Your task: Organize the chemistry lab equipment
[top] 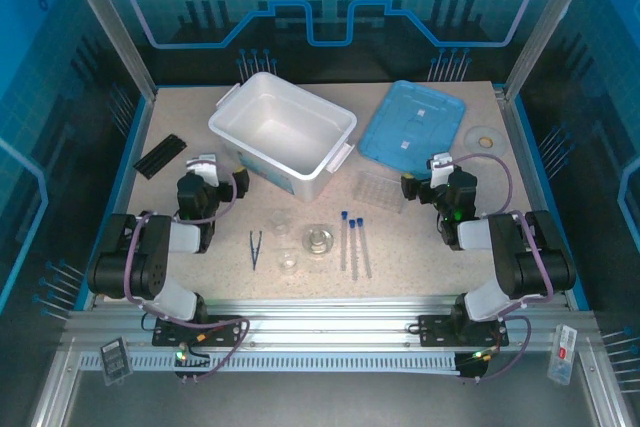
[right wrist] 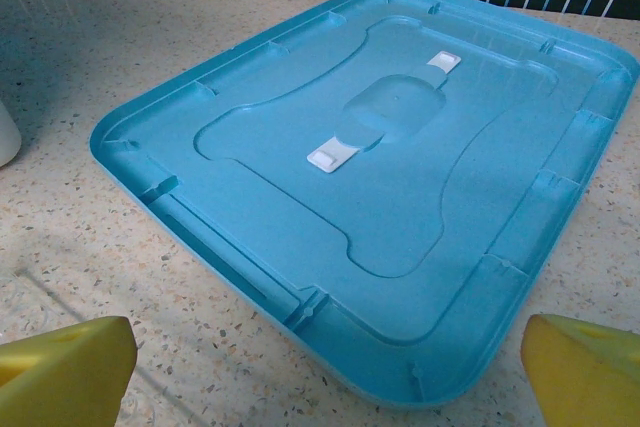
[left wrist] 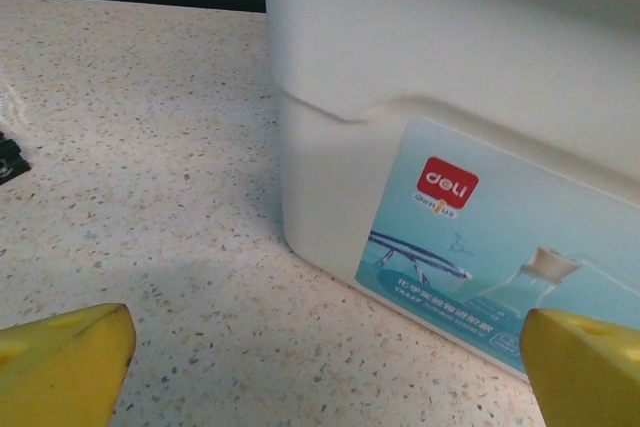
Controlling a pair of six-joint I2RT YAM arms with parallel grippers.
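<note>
White bin: large white rectangular plastic bin sitting open-topped toward the far middle of the speckled table, showing only its own white floor inside; printed blue label facing the left wrist camera.
Blue lid: flat blue rectangular plastic lid lying inner side up just right of the bin, apart from it; two small white clips sitting at its centre in the right wrist view.
Tube rack: clear plastic tube rack resting near the lid's near-left corner; slots too faint to judge.
Tubes: three clear blue-capped tubes lying side by side on the table, caps pointing toward the far edge.
Glassware: three small clear glass vessels standing clustered between tweezers and tubes; beaker or flask being hard to tell.
Tweezers: one pair of thin dark tweezers lying left of the glassware.
Other things: flat black ridged strip lying at far left; small round clear dish sitting right of the lid.
Left gripper: left gripper hovering beside the bin's near-left wall, yellow fingers spread wide apart.
Right gripper: right gripper pointing at the lid's near edge, fingers likewise spread apart.
</note>
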